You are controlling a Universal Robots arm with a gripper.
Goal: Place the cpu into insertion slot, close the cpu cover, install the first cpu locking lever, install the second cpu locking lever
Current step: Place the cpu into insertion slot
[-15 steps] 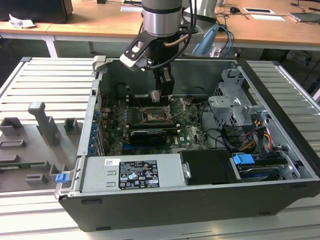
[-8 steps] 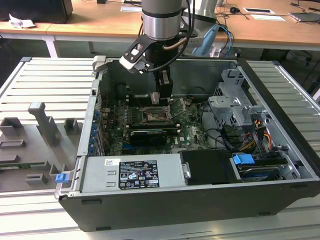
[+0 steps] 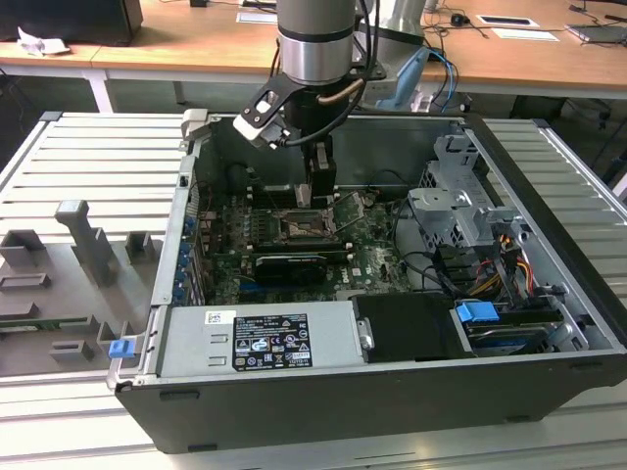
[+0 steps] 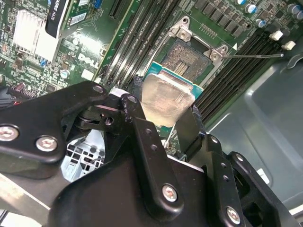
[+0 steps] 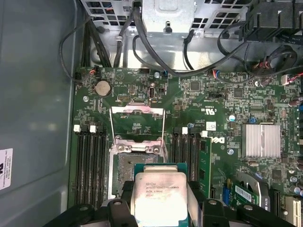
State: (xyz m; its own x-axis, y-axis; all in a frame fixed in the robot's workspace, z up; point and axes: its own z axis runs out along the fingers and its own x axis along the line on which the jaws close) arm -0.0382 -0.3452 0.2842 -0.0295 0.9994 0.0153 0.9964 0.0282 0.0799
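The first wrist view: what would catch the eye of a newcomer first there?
The silver-topped cpu stands out, clamped in the gripper close over the green motherboard. Next to it the insertion slot lies bare, with the cpu cover swung open on its far side.

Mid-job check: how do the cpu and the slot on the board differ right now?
The cpu has a pale silver metal top; the slot is a dark recess with a metal rim. The cpu is clamped in the gripper, clear of the board; the slot is fixed in the green board and lies empty, with its cover swung open. Both are square and look close in size.
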